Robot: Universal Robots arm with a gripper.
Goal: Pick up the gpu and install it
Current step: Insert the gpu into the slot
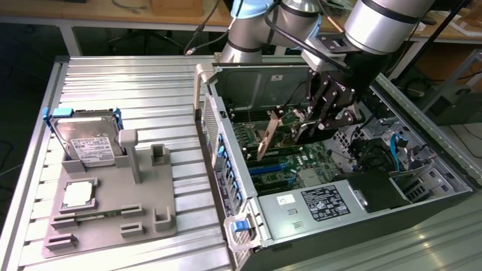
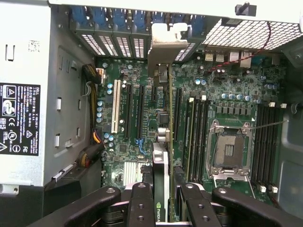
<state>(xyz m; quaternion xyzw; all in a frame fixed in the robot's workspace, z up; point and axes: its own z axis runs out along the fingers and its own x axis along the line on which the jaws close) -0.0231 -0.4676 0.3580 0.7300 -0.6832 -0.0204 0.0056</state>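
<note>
The jaws are closed on the thin green circuit-board gpu (image 2: 161,165) with black cooler block and silver metal end bracket, gripping the edge that faces away from the board. The card stands edge-on over the expansion slots of the green motherboard (image 2: 222,94) inside the open black-and-grey computer case (image 1: 421,214), bracket towards the rear slot openings; whether it is seated cannot be told. Beside the case, on the ribbed metal tabletop (image 1: 135,79), a grey moulded holder tray (image 1: 143,209) carries a silver hard drive (image 1: 89,141) with white label.

Grey case (image 1: 256,84), green boards
Black gripper (image 2: 164,210); in it, a green-and-black gpu (image 2: 161,172) with silver bracket (image 2: 163,45); below it, green motherboard (image 2: 227,94); beyond, blue tabs (image 2: 118,19).
</note>
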